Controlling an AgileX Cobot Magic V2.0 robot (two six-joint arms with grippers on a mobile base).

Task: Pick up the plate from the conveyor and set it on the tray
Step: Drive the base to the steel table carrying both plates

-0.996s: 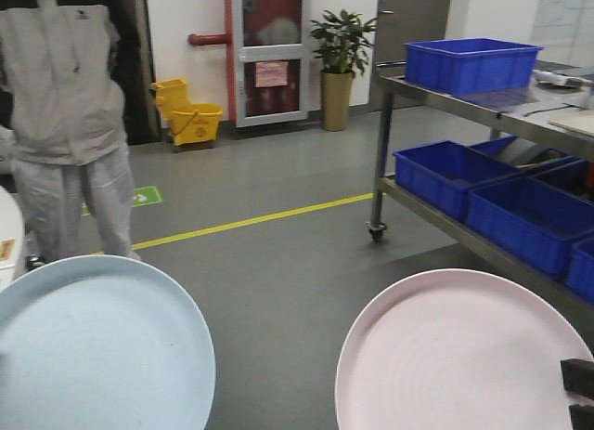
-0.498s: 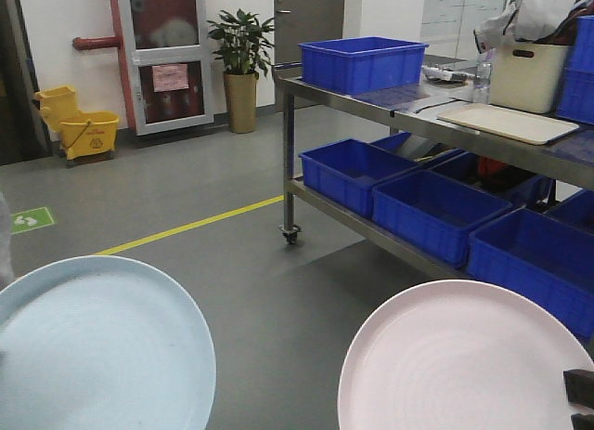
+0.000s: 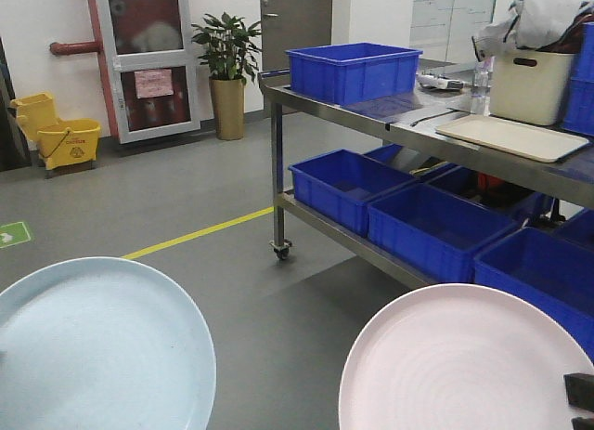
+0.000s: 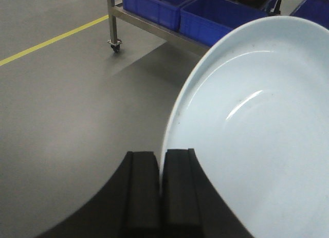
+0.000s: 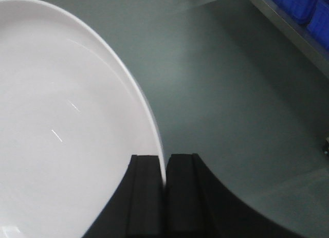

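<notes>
pink plate — rim clenched in right pincer, kept steeply tilted for carriage to tray; left pincer grips blue plate.

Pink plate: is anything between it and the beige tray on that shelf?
Nothing visible. The pink plate, pinched in the right gripper, faces open air up to the tray, whose top is bare. Below it sit blue bins, behind it a cream tub.

Pink plate and blue plate cropped by lower edge; contents of tub perhaps cloth.
</notes>
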